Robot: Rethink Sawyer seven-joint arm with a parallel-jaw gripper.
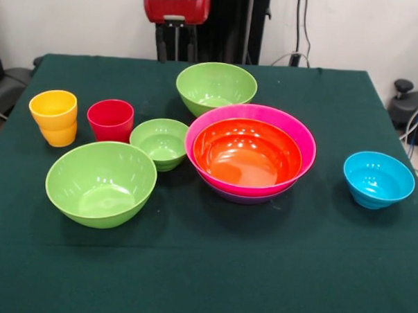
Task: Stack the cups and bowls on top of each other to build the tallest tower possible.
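The tower stands right of the middle: a wide orange bowl [247, 155] nested in a hot pink bowl [252, 112], with a sliver of a purple bowl [245, 197] showing under them. Loose on the cloth are a large lime green bowl [216, 87] at the back, another large one [100, 183] at the front left, a small green bowl [159, 143], a red cup [111, 119], a yellow cup [52, 116] and a small sky blue bowl [378, 179] at the right. The orange cup is out of view. My gripper [176, 58] hangs open and empty behind the table's far edge.
The table is covered with a dark green cloth [211, 267]. A black device with cables [409, 106] sits off the table's right side. A dark object [7, 82] sits off its left side. The robot's black pedestal [228, 26] stands at the far side.
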